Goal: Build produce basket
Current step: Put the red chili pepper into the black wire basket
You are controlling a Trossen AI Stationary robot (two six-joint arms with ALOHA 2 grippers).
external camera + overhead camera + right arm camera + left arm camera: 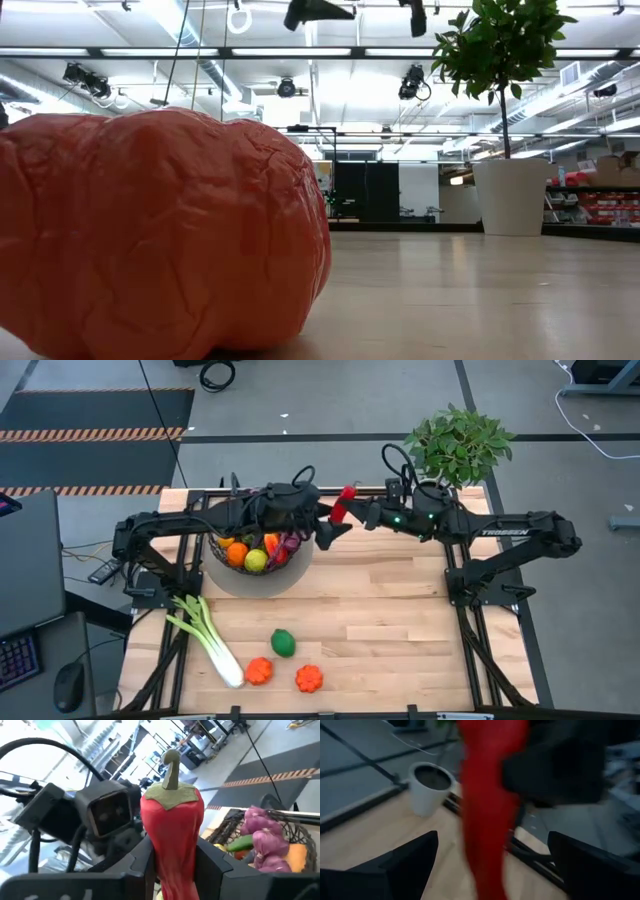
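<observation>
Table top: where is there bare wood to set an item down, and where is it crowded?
Bare wood lies right of the basket, below the right pincer holding the red chilli, toward the table's right edge. Crowded: front left, with the leek, lime and two orange pieces; the potted plant fills the far right corner.

Table top [400, 620] looks like pale butcher-block wood w/ a matt finish, visible grain strips. Basket [225, 555] at 10 o'clock is thin dark wire mesh. Red chilli [172, 835] is smooth, slightly glossy plastic, stem matt olive. Orange pumpkin-ish piece [160, 235] up close has a wrinkly, crinkled skin. Pot [511, 195] is plain white, smooth, matt. Arms are matt black.
</observation>
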